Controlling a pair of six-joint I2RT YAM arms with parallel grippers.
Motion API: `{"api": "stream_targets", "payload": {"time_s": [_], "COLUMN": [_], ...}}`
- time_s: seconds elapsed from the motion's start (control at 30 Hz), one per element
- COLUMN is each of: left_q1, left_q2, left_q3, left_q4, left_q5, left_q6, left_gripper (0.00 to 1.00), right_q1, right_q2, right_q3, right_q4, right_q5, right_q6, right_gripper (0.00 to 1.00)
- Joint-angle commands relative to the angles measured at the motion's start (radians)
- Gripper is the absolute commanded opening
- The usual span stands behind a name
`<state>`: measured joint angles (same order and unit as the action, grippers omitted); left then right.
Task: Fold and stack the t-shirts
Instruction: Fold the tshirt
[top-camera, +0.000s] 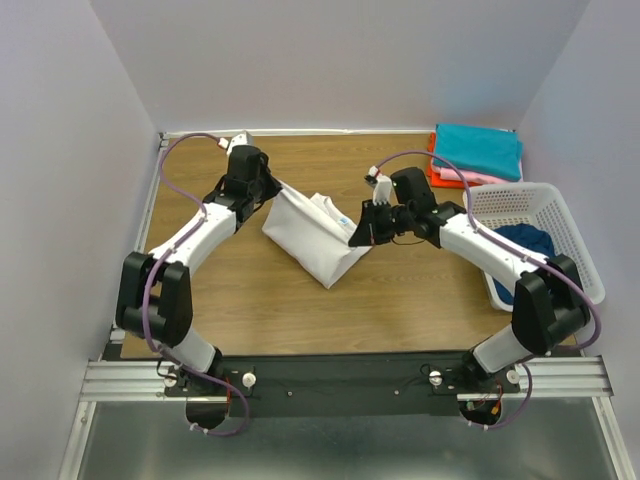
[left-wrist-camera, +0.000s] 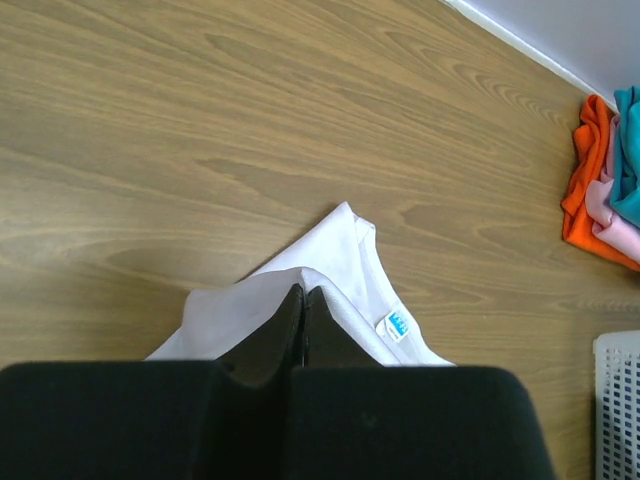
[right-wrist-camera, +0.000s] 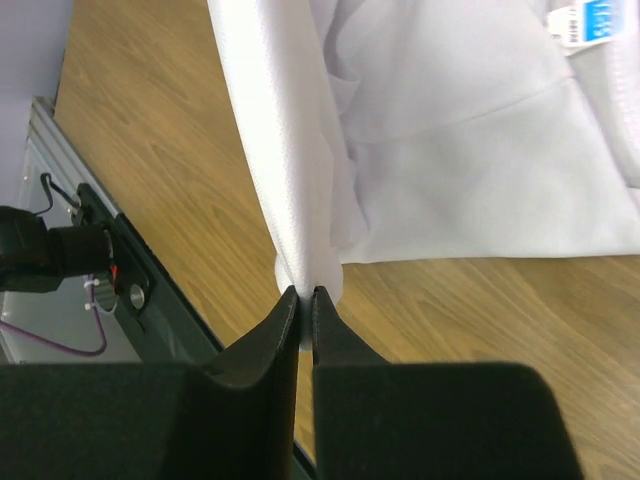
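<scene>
The white t-shirt (top-camera: 312, 235) hangs stretched between my two grippers above the middle of the table, its lower fold touching the wood. My left gripper (top-camera: 272, 190) is shut on its left edge; in the left wrist view the cloth (left-wrist-camera: 330, 270) drapes over the closed gripper (left-wrist-camera: 303, 295), with the blue neck label (left-wrist-camera: 396, 324) beside it. My right gripper (top-camera: 358, 236) is shut on the right edge; in the right wrist view the cloth (right-wrist-camera: 300, 180) runs up from the gripper (right-wrist-camera: 305, 292). Folded teal (top-camera: 478, 148), pink and orange (top-camera: 437, 178) shirts are stacked at the back right. A dark blue shirt (top-camera: 522, 245) lies in the basket.
The white lattice laundry basket (top-camera: 560, 215) stands at the right edge, next to my right arm. The folded stack also shows in the left wrist view (left-wrist-camera: 605, 190). The metal rail (top-camera: 350, 375) runs along the near edge. Walls close in on the left, back and right.
</scene>
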<state>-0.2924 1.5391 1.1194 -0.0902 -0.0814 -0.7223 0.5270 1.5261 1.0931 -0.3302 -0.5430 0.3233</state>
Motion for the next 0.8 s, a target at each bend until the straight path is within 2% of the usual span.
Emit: {"api": "stream_targets", "payload": {"time_s": [0.0, 0.3, 0.77], "left_q1": [0.009, -0.019, -0.039], "left_q2": [0.087, 0.289, 0.487], "left_q3": [0.080, 0.258, 0.378], "left_q4": [0.053, 0.061, 0.056], "left_q5": [0.024, 0.051, 0.129], "left_q6": [0.032, 0.038, 0.063], "left_gripper": [0.00, 0.00, 0.00], "right_q1": [-0.048, -0.160, -0.242], "right_q2": [0.037, 0.126, 0.256], "right_q3": [0.013, 0.039, 0.074], "right_q4": [-0.041, -0.040, -0.041], "right_q5": [-0.055, -0.072, -0.015], "right_q6": [-0.015, -0.042, -0.038], "right_gripper": [0.13, 0.13, 0.17]}}
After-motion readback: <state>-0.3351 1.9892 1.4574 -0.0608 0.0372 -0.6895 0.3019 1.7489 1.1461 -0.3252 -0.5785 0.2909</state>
